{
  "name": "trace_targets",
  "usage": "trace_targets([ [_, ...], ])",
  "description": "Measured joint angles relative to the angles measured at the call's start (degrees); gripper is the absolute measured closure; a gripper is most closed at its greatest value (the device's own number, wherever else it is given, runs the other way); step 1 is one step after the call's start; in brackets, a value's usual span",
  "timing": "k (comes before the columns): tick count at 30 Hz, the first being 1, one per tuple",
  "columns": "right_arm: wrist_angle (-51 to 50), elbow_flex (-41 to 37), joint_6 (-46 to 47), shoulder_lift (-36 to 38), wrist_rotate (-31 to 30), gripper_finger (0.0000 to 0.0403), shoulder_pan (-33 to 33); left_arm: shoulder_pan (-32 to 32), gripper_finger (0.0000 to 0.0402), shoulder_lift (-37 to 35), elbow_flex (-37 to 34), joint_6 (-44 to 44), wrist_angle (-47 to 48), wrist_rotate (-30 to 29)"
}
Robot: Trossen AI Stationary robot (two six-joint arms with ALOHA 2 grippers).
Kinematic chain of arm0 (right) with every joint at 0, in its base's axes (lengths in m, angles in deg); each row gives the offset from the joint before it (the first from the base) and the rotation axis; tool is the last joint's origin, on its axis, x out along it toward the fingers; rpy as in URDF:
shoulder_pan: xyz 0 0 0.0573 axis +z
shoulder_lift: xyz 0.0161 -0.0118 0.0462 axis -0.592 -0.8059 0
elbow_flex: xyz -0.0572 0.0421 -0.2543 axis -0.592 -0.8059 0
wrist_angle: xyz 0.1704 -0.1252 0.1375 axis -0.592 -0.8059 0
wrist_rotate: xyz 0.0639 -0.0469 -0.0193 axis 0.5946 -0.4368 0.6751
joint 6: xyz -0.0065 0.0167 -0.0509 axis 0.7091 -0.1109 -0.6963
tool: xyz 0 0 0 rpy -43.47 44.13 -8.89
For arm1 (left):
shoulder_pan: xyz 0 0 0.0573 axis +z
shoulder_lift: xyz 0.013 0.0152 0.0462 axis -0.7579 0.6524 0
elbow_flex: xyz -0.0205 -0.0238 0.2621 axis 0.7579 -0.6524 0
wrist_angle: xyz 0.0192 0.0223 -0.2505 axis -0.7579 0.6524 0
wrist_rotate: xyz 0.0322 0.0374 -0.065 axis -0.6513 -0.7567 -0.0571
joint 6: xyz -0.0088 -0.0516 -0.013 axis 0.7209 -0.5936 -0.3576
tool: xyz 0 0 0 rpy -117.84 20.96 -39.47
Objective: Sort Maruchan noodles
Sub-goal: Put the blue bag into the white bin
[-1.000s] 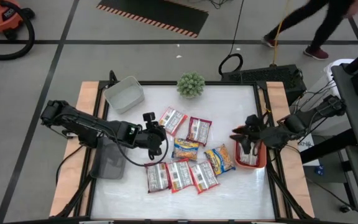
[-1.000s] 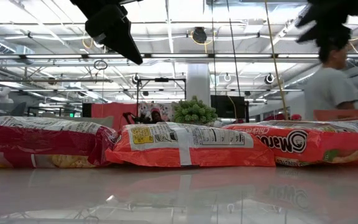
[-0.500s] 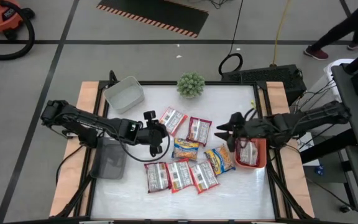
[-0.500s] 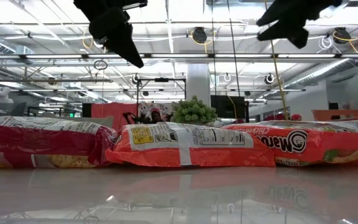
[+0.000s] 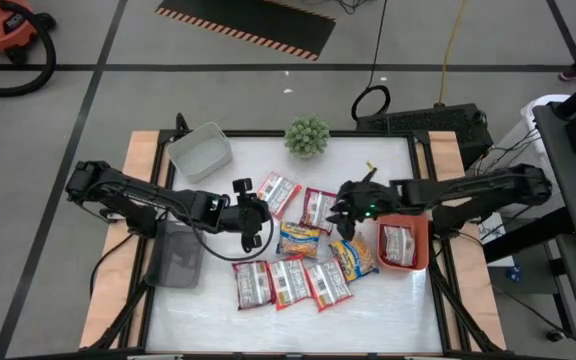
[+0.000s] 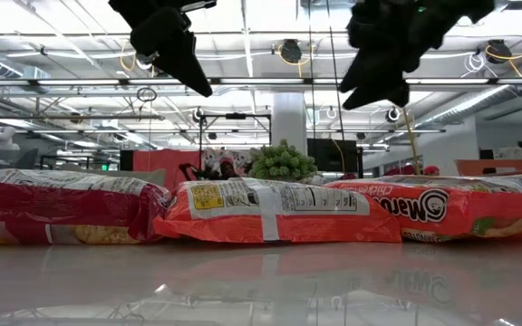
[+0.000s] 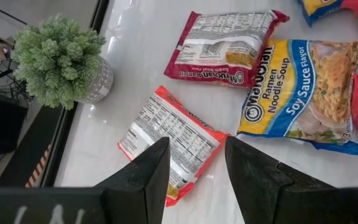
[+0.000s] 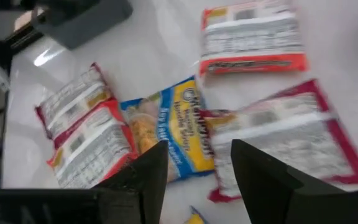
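Note:
Several Maruchan noodle packets lie flat mid-table: a red one [image 5: 278,192], a dark red one [image 5: 320,208], a yellow-blue one [image 5: 299,240], another yellow one [image 5: 355,255], and three red ones [image 5: 288,282] in a row near the front. One more packet [image 5: 398,245] lies in the orange bin [image 5: 420,262]. My left gripper [image 5: 253,215] hovers open and empty above the red packet [image 7: 173,146]. My right gripper [image 5: 343,205] hovers open and empty over the dark red packet [image 8: 284,143] and the yellow-blue one [image 8: 166,130].
A potted plant [image 5: 308,135] stands at the far edge. A light grey bin [image 5: 200,150] sits at the far left and a dark grey bin [image 5: 178,255] at the left. Bare table shows along the near edge.
My right gripper has swung from above the orange bin toward the table's left, sinking a little, and now hangs over the packets in the middle. My left gripper has stayed where it was. No packet has moved.

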Motion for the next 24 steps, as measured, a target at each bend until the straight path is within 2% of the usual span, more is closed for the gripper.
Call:
trace_targets([
  [4, -1.2, 5.0, -1.6, -7.2, 4.0, 0.0230, 0.0, 0.0, 0.0240, 0.0, 0.0, 0.0, -0.1, 0.0],
  [7, -8.2, 9.5, -1.6, -12.7, 5.7, 0.0230, 0.6, 0.0, 0.0240, 0.0, 0.0, -0.1, 0.0, 0.0],
  [9, -12.2, 11.6, -1.7, -16.2, 9.1, 0.0228, 1.6, 0.0, 0.0240, 0.0, 0.0, -0.2, 0.3, 0.0],
  [12, -11.4, 12.8, -1.9, -20.2, 14.3, 0.0223, 3.2, 0.0, 0.0240, 0.0, 0.0, -0.3, 0.3, 0.0],
  [16, -9.6, 13.4, -4.3, -23.0, 17.0, 0.0218, 3.7, 0.0, 0.0240, 0.0, 0.0, -0.8, 0.4, 0.0],
  [24, -11.8, 13.4, -10.8, -24.4, 14.3, 0.0218, 3.3, 0.0, 0.0240, 0.0, 0.0, -1.4, 0.8, 0.0],
])
